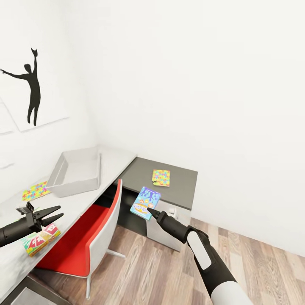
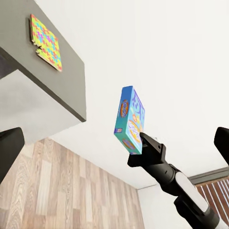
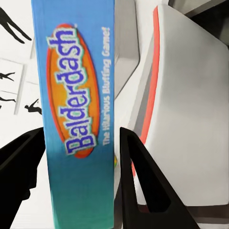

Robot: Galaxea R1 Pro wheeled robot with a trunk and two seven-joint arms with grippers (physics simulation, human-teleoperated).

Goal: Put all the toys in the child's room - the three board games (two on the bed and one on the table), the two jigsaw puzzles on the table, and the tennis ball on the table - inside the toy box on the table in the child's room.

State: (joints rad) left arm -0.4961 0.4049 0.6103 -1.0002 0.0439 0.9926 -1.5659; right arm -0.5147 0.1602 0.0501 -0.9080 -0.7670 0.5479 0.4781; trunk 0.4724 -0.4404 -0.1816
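Observation:
My right gripper point(image 1: 150, 210) is shut on a blue board game point(image 1: 145, 202) lettered Balderdash point(image 3: 78, 114), held in the air between the red chair and the dark cabinet. The left gripper point(image 1: 56, 214) hovers open over the table point(image 1: 114, 156), just above a second board game point(image 1: 40, 239) with red cards. The light grey toy box point(image 1: 76, 171) stands farther back on the table. One jigsaw puzzle point(image 1: 36, 190) lies left of the box, another point(image 1: 161, 178) on the cabinet. The tennis ball and the bed are out of view.
A red and white chair point(image 1: 80, 248) is tucked under the table between my arms. The low dark grey cabinet point(image 1: 184, 180) adjoins the table's far end against the white wall. Wood-plank floor point(image 1: 169, 271) spreads to the right.

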